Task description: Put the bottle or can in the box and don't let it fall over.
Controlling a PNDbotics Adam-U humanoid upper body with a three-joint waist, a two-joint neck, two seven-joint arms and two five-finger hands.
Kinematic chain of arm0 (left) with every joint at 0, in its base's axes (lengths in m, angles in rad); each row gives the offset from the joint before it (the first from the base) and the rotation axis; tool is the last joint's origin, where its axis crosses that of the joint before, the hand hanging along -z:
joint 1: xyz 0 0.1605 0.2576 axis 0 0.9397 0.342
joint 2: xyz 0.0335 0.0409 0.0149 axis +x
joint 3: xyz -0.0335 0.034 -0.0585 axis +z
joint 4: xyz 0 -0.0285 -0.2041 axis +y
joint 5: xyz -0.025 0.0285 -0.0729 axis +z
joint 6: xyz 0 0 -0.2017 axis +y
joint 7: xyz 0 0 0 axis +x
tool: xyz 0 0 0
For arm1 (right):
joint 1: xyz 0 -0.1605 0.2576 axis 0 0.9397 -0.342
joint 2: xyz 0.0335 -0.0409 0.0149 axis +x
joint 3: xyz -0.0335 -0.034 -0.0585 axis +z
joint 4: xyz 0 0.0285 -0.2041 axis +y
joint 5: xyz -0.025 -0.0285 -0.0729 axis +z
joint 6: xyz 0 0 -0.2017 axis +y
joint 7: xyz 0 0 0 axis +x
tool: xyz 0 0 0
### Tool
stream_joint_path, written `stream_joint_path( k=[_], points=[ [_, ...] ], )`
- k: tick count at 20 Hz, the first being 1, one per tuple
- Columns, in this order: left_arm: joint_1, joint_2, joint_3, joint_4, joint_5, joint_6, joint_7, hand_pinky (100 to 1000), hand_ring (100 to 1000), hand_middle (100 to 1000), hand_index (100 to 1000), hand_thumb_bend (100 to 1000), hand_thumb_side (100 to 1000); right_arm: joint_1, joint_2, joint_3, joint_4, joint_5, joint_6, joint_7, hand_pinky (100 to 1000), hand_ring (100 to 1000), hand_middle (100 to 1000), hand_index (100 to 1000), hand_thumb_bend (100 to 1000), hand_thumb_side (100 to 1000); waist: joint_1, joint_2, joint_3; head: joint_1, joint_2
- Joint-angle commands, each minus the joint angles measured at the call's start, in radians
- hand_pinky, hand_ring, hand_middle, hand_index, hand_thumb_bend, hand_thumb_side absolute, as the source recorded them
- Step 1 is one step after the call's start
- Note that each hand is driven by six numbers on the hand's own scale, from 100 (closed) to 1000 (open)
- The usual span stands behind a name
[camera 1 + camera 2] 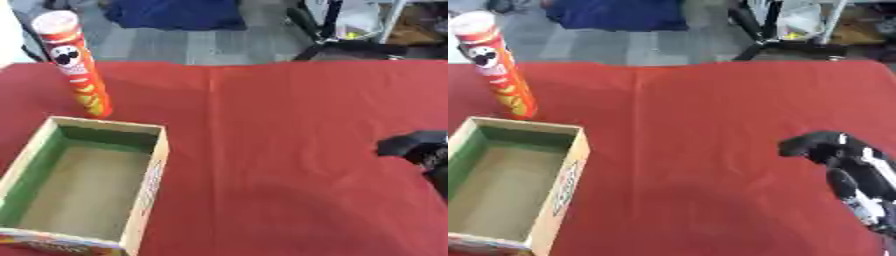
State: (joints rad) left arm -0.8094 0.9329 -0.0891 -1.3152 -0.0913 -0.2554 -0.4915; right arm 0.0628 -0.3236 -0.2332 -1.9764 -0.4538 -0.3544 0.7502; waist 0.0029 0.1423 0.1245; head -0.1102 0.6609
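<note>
A tall red crisp can (pixel 77 65) with a pale lid stands upright on the red cloth at the far left, just behind the box. The open cardboard box (pixel 144 186) with green inner walls sits at the near left, and nothing lies inside it. My right hand (pixel 852 170) comes in from the right edge, well above the cloth, far from the can and the box, with its fingers relaxed and nothing in them. My left hand shows in neither view.
The red tablecloth (pixel 280 130) covers the whole table. Beyond the far edge are a grey floor, a blue bundle (pixel 175 12) and black stand legs (pixel 763 35).
</note>
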Motion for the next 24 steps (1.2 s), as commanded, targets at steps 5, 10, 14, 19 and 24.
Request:
stream_joint_path(
  k=[5,10,14,19,24],
  points=[
    [-0.001,0.052,0.007,-0.041,0.022,-0.003,-0.004,848,932,969,924,116,1000,-0.008,-0.007,-0.002,-0.024,0.022,0.002,0.007,792,817,660,824,100,470,0.006,0.000,-0.001,0.013,-0.023],
    [-0.008,0.044,0.001,-0.045,0.017,0.001,0.001,890,949,979,935,101,1000,-0.012,-0.007,-0.001,-0.024,0.027,0.004,0.006,791,817,660,824,100,470,0.008,0.003,-0.003,0.025,-0.019],
    [-0.023,0.032,-0.008,-0.020,-0.032,0.006,0.020,942,973,992,943,100,993,-0.012,-0.008,0.000,-0.024,0.030,0.008,0.006,791,816,660,824,100,470,0.010,0.003,-0.006,0.040,-0.014],
    [-0.057,-0.002,-0.016,0.040,-0.117,0.003,0.073,972,983,999,952,100,994,-0.015,-0.014,0.005,-0.024,0.022,0.008,0.009,791,815,660,823,100,470,0.010,0.000,-0.013,0.065,-0.014],
    [-0.076,-0.022,-0.033,0.071,-0.181,-0.031,0.081,997,986,999,956,119,1000,-0.014,-0.016,0.005,-0.024,0.017,0.008,0.011,791,815,659,823,100,470,0.010,0.000,-0.016,0.075,-0.031]
  ],
)
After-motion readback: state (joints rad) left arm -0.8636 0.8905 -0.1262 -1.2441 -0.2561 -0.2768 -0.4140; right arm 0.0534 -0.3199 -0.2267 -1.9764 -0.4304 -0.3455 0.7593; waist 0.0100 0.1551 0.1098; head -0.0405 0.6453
